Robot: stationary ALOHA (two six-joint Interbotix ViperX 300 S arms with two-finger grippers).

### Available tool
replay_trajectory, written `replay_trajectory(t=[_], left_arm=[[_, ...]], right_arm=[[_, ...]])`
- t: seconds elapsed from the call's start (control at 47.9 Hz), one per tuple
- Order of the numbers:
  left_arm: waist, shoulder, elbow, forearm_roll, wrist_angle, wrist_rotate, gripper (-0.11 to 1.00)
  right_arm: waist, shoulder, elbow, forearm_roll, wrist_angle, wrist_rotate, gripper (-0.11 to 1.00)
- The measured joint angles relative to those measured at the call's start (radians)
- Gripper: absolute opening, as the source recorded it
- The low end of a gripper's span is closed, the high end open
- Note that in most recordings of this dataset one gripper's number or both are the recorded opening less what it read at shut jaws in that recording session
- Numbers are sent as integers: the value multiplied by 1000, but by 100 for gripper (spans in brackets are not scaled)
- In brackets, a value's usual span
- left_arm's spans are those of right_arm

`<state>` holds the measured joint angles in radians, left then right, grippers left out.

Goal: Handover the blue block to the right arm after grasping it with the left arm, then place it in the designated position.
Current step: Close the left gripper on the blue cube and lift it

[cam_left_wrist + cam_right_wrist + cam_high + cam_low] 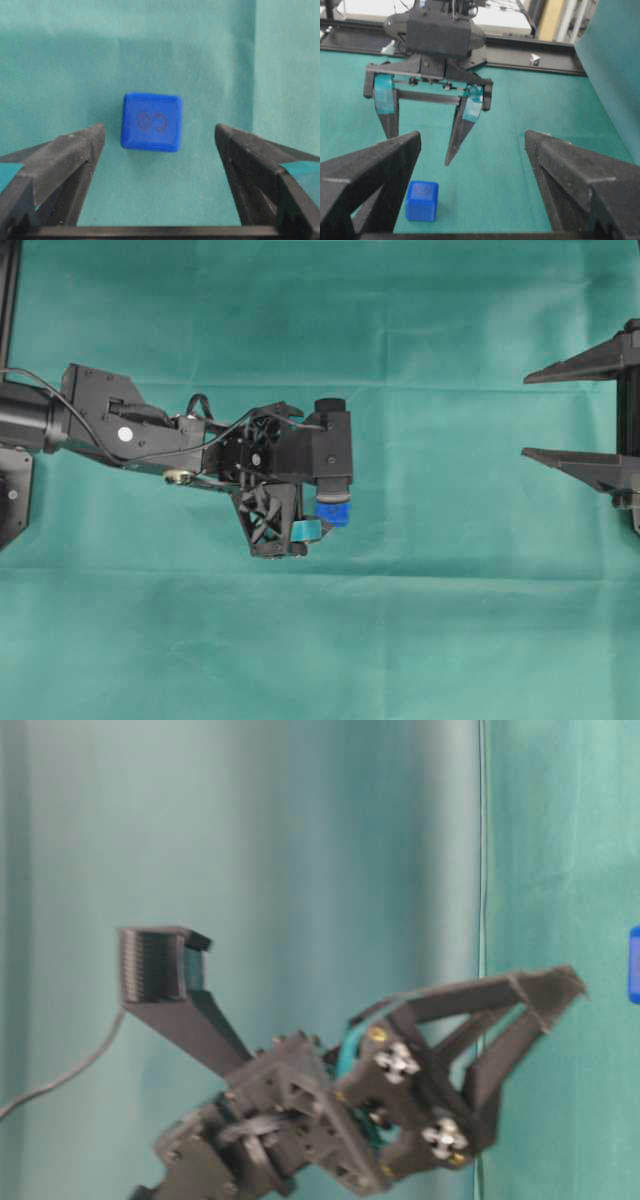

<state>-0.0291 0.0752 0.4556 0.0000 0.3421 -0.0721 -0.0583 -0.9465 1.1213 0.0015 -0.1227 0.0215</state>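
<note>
Directly beneath the left tool's [160,137] spread fingers: blue block [151,122].

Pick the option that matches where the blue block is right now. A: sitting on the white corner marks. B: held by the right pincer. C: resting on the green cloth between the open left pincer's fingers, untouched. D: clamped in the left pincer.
C: the left wrist view shows the blue block lying on the cloth, gaps on both sides to the open left pincer.
</note>
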Motion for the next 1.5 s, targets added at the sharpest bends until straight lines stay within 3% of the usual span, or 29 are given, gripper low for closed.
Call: replay_trajectory(t=[0.752, 1.107, 1.191, 1.358, 1.504], left_arm=[[18, 172, 14, -2, -120, 2, 100], [23, 186, 12, 0, -150, 2, 98], [23, 187, 12, 0, -152, 3, 89], [23, 186, 14, 0, -152, 8, 46], [25, 187, 14, -2, -153, 11, 47]], right_arm=[[0, 15, 0, 0, 6, 0, 93], [0, 17, 0, 0, 6, 0, 93], [0, 17, 0, 0, 6, 0, 93], [2, 17, 0, 0, 6, 0, 93], [0, 18, 0, 0, 8, 0, 93]])
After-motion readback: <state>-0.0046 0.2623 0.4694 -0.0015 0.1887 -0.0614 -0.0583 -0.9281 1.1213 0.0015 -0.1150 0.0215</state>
